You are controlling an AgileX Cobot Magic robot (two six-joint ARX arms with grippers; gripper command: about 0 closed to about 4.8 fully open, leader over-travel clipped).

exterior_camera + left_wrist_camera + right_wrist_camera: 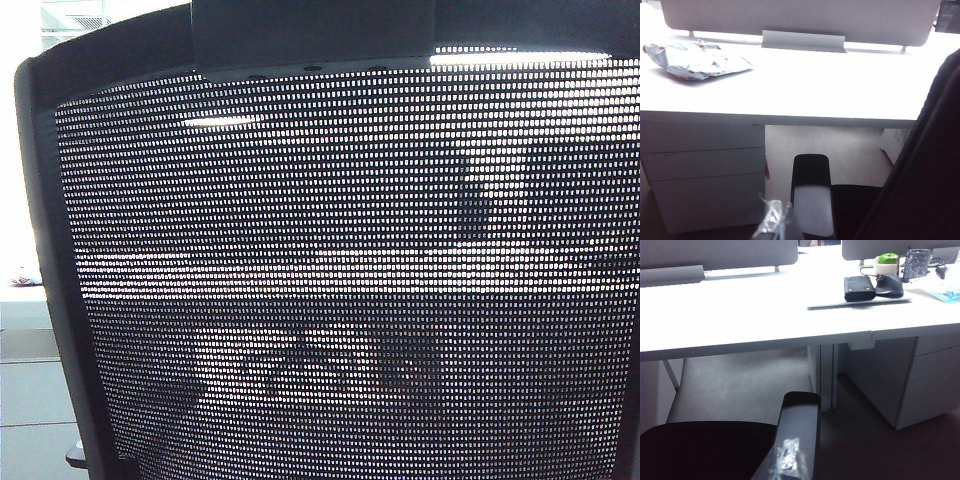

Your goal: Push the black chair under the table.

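Exterior view is almost filled by the mesh back of the black chair [350,280], its solid frame curving down at nine o'clock, so the camera sits right behind the backrest.

Left wrist view shows the table [805,90] straight ahead at twelve o'clock, its drawer unit [702,175] at eight o'clock and a crumpled plastic bag [695,60] on top at ten. The chair's armrest points lengthwise at the open knee space. A shiny sliver at six o'clock may be the left gripper [771,222]; whether its fingers are spread or pressed together I cannot tell.

Right wrist view mirrors this: the other armrest points at twelve o'clock toward the table edge, the seat lies at seven, and a similar glint marks the right gripper [787,460], finger state unreadable.

Judging from both, the seat is still short of the table edge, and both arms flank the backrest about equally, so the push should run straight toward twelve o'clock.
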